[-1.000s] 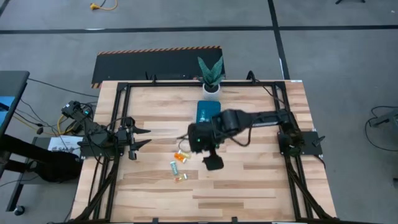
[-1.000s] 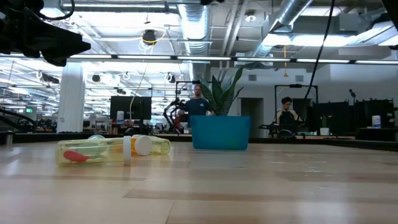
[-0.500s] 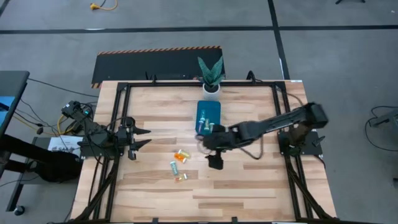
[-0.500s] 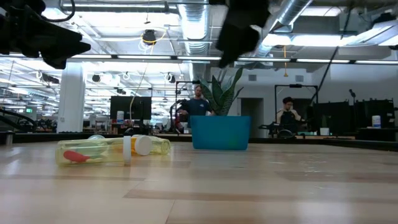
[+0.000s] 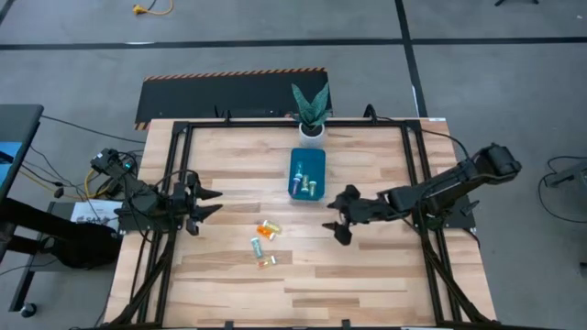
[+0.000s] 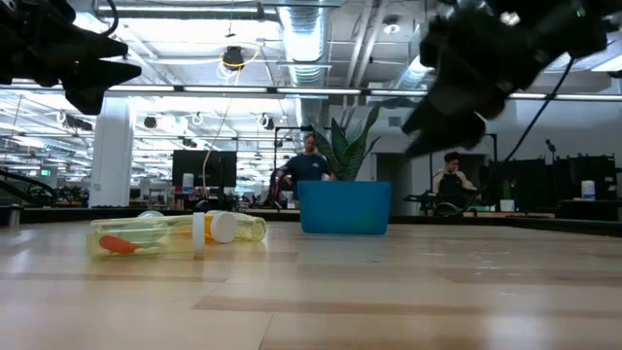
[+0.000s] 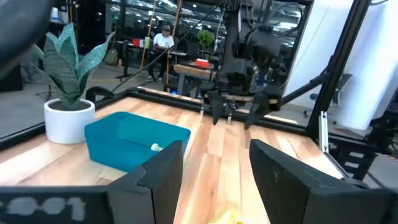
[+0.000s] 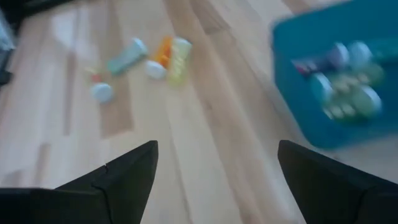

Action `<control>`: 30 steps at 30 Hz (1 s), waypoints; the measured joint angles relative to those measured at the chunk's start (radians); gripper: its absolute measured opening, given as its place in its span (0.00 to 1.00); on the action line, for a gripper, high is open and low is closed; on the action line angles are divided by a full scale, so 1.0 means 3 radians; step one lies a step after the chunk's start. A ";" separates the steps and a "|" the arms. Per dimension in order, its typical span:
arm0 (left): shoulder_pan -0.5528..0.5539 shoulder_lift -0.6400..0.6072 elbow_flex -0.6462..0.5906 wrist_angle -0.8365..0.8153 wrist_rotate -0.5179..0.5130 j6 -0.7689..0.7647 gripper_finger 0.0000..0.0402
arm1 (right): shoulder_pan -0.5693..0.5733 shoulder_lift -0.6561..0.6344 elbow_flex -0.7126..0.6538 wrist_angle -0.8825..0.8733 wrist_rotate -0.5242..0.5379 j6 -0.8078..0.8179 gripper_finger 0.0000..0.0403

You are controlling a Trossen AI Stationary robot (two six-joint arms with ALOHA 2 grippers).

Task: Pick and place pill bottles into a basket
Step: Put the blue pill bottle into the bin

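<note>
The teal-blue low-walled plastic basket [image 5: 307, 173] is holding several blurred pill bottles [image 8: 341, 87]; more small translucent bottles [image 5: 264, 240] are lying left of it; right gripper [image 5: 339, 217], fingers spread and empty, is hovering right of it; left gripper [image 5: 207, 203], fingers apart, is waiting far left.

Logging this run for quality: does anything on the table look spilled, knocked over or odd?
Nothing looks damaged. A few small translucent pill bottles lie on their sides on the wooden table, outside the teal plastic basket, awaiting pickup. Others already lie inside it. The white potted plant stands upright behind the basket.
</note>
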 joint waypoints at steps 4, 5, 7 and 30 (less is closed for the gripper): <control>0.0001 0.0000 0.0001 0.0006 -0.0130 0.0049 0.44 | -0.0027 -0.0005 -0.0167 0.0015 0.0261 0.0137 0.81; 0.0001 0.0000 0.0001 0.0006 -0.0175 0.0075 0.44 | -0.0027 0.0003 -0.0204 0.0044 0.0362 0.0168 0.81; 0.0001 0.0000 0.0003 0.0006 -0.0212 0.0089 0.44 | -0.0027 0.0046 -0.0263 0.0122 0.0539 0.0176 0.81; 0.0001 0.0000 0.0013 0.0171 -0.0022 0.0296 0.44 | -0.0304 0.0072 -0.1054 0.2082 -0.0163 -0.0701 0.81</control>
